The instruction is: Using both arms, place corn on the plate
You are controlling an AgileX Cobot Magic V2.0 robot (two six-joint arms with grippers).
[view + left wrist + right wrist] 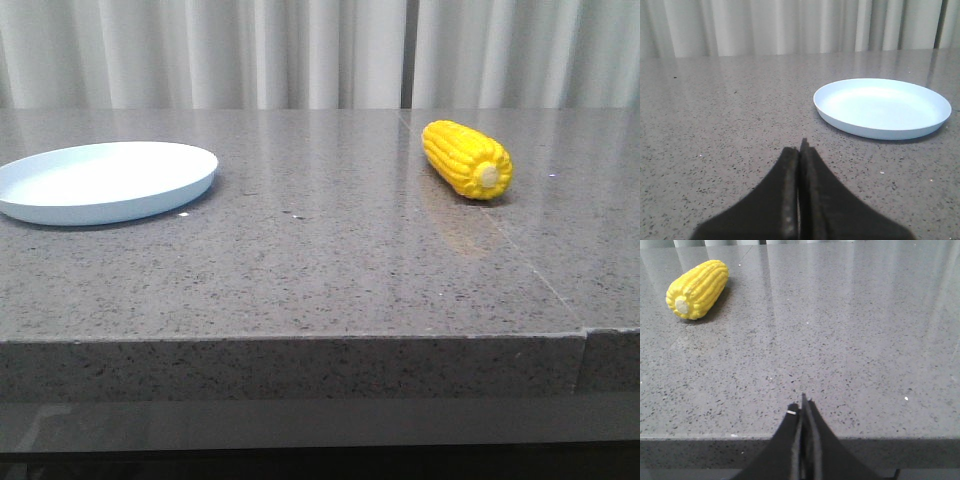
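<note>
Resting closed and empty, left pincer [800, 150]; likewise right pincer [803, 405]

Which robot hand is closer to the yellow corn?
Right. The right gripper sees the corn ahead across bare table, not touching. The left gripper faces the plate instead; no corn in its view.

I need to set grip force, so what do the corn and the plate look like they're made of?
The corn looks like glossy moulded plastic: uniform bright yellow kernels with a sheen and a pale core end. The plate looks like thin, smooth plastic with a soft sheen: even pale blue, low rim. Both are judged from looks only.
</note>
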